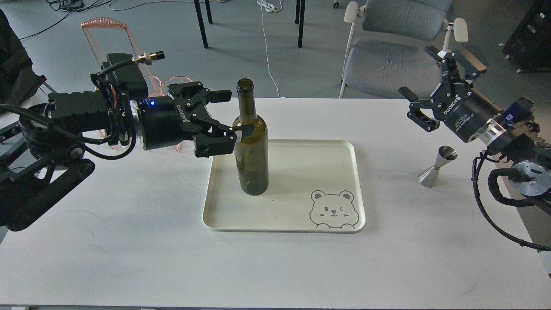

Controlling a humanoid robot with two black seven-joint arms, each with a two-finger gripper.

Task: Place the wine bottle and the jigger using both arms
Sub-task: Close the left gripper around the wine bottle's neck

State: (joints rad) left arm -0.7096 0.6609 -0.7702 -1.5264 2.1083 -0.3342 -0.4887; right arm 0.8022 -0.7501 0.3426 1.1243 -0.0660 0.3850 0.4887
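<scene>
Two spread grippers: left gripper beside upright wine bottle on tray, right gripper above jigger.

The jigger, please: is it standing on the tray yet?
No, the jigger stands on the bare table to the right of the tray, which holds only the bottle.

- The left arm and right arm are cut off by the side edges.
- The table's near corners fall outside the frame.
- The chair behind the far edge loses its top.
- The left gripper's lower finger overlaps the wine bottle; contact cannot be told.
</scene>
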